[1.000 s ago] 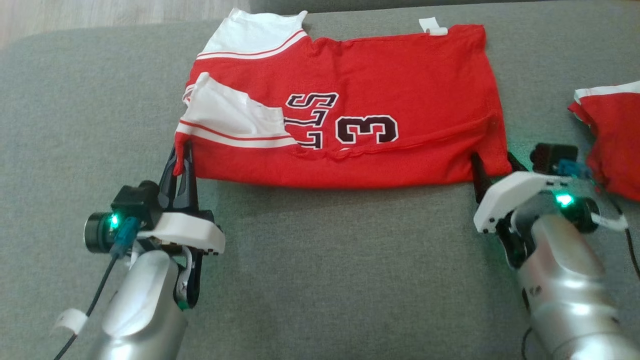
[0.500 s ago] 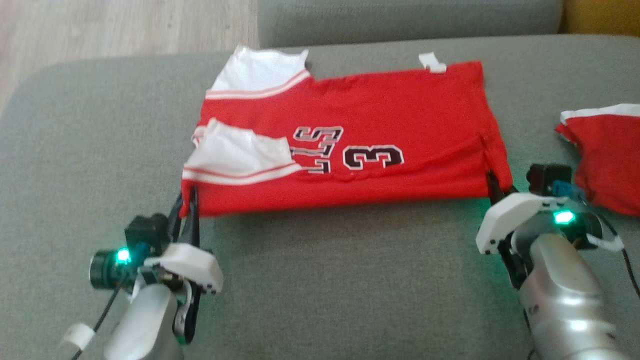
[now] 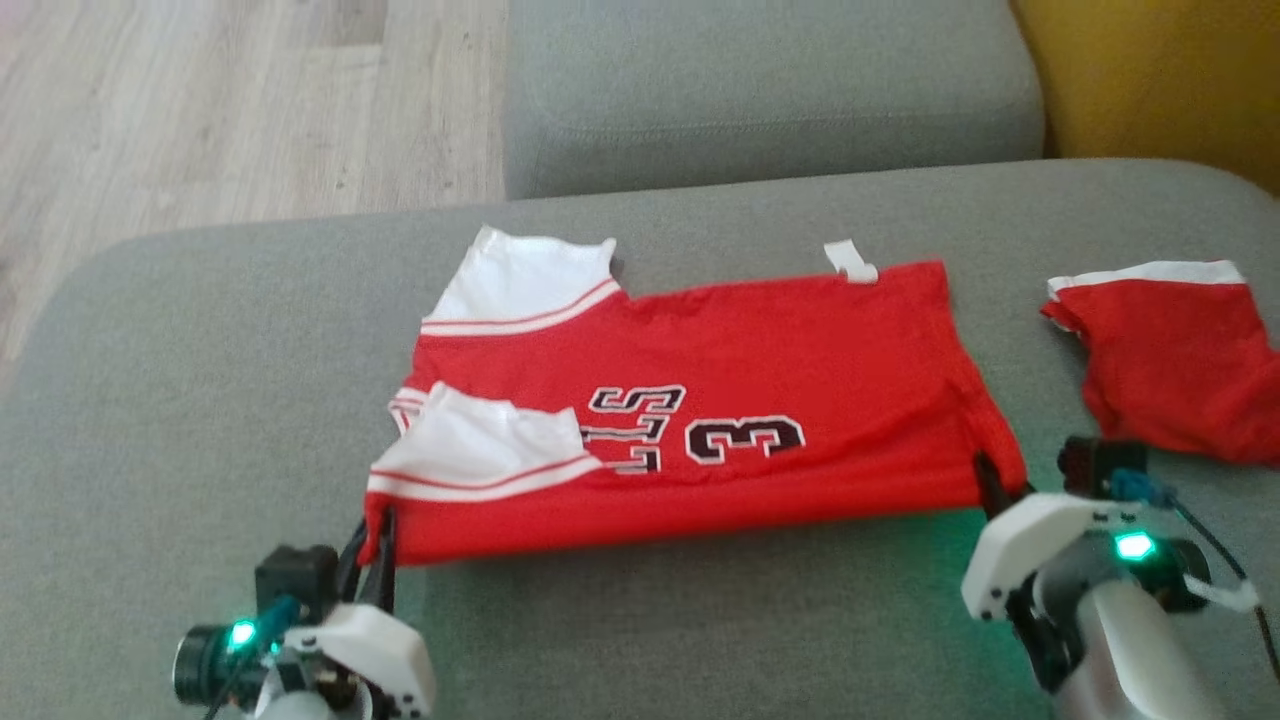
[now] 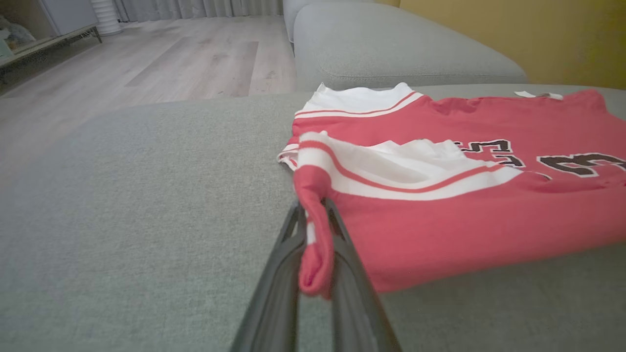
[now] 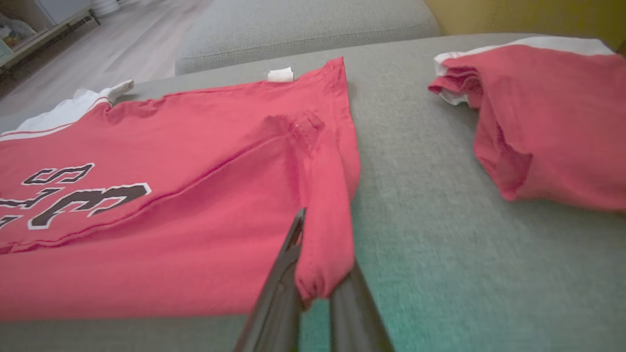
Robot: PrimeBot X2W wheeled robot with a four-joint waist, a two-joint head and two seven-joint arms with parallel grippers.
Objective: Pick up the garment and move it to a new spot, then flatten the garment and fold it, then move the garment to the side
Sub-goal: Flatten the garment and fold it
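Note:
The garment [image 3: 740, 400] is a red jersey with white sleeves and black numbers, lying folded lengthwise on the grey sofa seat [image 3: 200, 400]. My left gripper [image 3: 378, 522] is shut on its near left corner, and the left wrist view shows a red fold of the garment [image 4: 315, 244] pinched between the dark fingers [image 4: 281, 283]. My right gripper [image 3: 992, 480] is shut on the near right corner, with the right wrist view showing the garment [image 5: 323, 264] bunched between its fingers [image 5: 279, 293]. The near edge hangs slightly taut between both grippers.
A second red and white garment [image 3: 1170, 370] lies folded at the right of the seat, close to my right wrist. The sofa backrest [image 3: 760, 90] rises behind. Wooden floor [image 3: 200, 110] lies beyond the seat's left edge, and a yellow wall [image 3: 1160, 70] stands at the far right.
My right gripper has shut on the garment's near right corner. The camera has tilted up, so the jersey and both arms sit lower in view. The left grip is unchanged.

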